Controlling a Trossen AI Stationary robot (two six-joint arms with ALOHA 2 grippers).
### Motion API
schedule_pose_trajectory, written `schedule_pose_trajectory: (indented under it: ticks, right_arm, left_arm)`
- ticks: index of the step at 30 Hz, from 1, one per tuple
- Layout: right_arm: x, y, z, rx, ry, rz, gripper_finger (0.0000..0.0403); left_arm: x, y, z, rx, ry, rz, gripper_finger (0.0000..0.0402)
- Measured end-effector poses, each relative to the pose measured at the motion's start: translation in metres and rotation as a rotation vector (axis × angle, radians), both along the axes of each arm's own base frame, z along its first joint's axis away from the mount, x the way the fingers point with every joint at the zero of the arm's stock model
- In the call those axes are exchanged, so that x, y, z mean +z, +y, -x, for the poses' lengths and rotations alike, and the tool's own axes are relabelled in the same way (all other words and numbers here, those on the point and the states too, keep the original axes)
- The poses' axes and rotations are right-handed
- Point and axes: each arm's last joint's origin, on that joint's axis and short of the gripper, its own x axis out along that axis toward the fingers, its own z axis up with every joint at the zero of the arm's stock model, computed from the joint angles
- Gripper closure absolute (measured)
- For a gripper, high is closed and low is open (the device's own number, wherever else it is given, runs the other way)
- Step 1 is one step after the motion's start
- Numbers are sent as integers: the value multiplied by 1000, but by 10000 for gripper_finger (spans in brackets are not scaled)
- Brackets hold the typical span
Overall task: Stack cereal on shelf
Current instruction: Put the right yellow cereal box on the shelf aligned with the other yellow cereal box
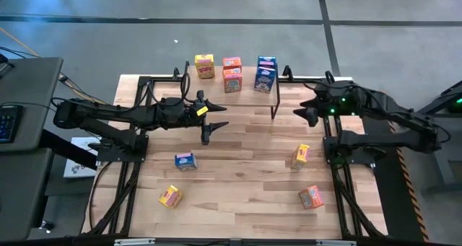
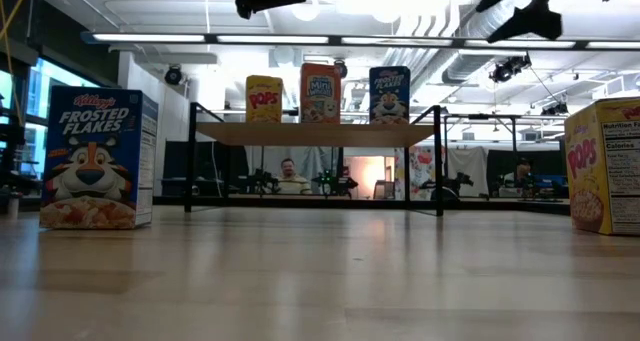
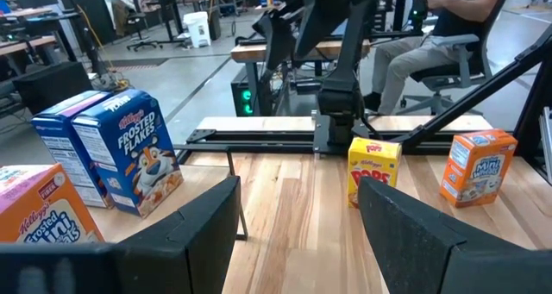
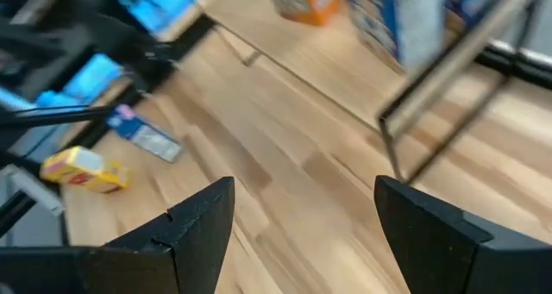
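The surface [image 1: 245,159] carries the shelf [image 1: 249,98] at its far edge; four cereal boxes lie scattered toward its near edge; five boxes stand on the shelf.

A grey concrete floor [image 1: 238,29] surrounds the wooden table [image 1: 245,167], while beyond it long ceiling lights [image 2: 190,38] hang under exposed ducts [image 2: 480,66], a window [image 2: 35,101] glows at one side, and seated people [image 2: 290,176] work at desks.
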Motion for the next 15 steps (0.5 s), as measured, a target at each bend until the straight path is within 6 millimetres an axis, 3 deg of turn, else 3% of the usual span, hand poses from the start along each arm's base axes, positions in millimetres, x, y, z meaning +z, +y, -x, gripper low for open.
schedule_pose_trajectory:
  ticks: [6,15]
  right_arm:
    - [2,1,-6,-91,118,-94,132]
    - [-15,11,-19,-198,280,-378,132]
  left_arm:
    - [0,0,0,0,-1,0,176]
    - [0,0,0,0,0,0,176]
